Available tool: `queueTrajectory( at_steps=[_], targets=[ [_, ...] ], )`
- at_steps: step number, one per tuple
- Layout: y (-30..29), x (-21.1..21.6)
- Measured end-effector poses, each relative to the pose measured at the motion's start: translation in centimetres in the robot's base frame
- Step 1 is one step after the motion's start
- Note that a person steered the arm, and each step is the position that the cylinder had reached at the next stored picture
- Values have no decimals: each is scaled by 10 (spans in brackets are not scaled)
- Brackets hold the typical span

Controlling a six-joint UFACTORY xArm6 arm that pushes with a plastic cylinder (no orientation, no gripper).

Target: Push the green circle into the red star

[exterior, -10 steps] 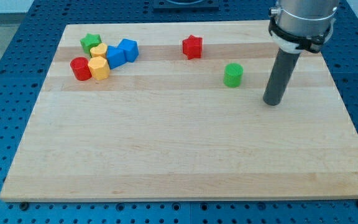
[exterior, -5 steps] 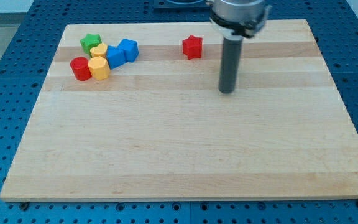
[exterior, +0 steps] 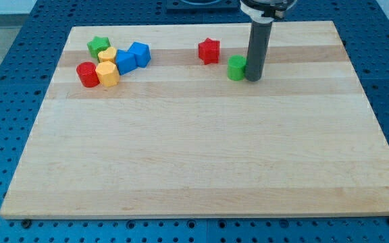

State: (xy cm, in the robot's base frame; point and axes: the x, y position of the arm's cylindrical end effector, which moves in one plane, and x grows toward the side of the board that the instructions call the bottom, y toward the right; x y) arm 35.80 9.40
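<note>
My tip is down on the table in the upper middle of the frame, pressed right up against the green circle. The circle sits on the tip's left side, touching it or as good as touching. The rod rises straight up from there and runs out of the frame at the top.

There is no claw on this arm at all, only the rod, so nothing to report as apart, together or clamped.

The red star lies up and to the left of the green circle, near it but with a clear strip of wood between the two. So star, circle and tip line up roughly on a slant, with the circle in the middle.

Over in the upper left corner of the table there is a tight huddle of blocks. A green star sits at the top of it. Two blue blocks stand side by side on the huddle's right, their shapes hard to make out. Two yellow blocks are packed in the middle, one above the other. A red block, roundish, sits at the lower left, touching the lower yellow one.
</note>
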Motion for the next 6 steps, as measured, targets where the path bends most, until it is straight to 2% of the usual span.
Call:
queueTrajectory(
  at_steps=[3, 6],
  targets=[
    [-52, -50],
    [-49, -52]
  ],
)
